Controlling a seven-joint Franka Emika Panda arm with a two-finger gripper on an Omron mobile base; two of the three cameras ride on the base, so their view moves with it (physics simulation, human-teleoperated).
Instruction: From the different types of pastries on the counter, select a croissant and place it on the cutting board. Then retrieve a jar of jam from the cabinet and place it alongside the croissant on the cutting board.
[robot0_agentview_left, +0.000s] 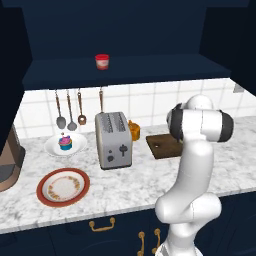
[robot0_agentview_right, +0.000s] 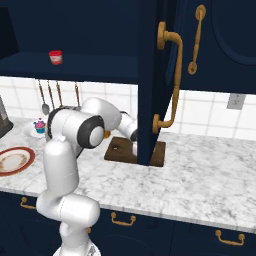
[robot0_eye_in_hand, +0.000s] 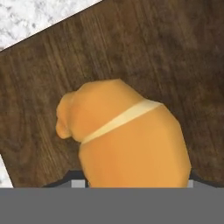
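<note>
you've got the croissant (robot0_eye_in_hand: 127, 140) right at the jaws, over the board (robot0_eye_in_hand: 175, 57) on the counter (robot0_agentview_left: 130, 185). you can't tell whether the jaws grasp it. the jar (robot0_agentview_left: 102, 61) sits on the cabinet (robot0_agentview_left: 125, 30) shelf.

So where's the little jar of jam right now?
The jar of jam stands on the open shelf of the navy cabinet, high above the toaster in the left base view, and at upper left in the right base view.
</note>
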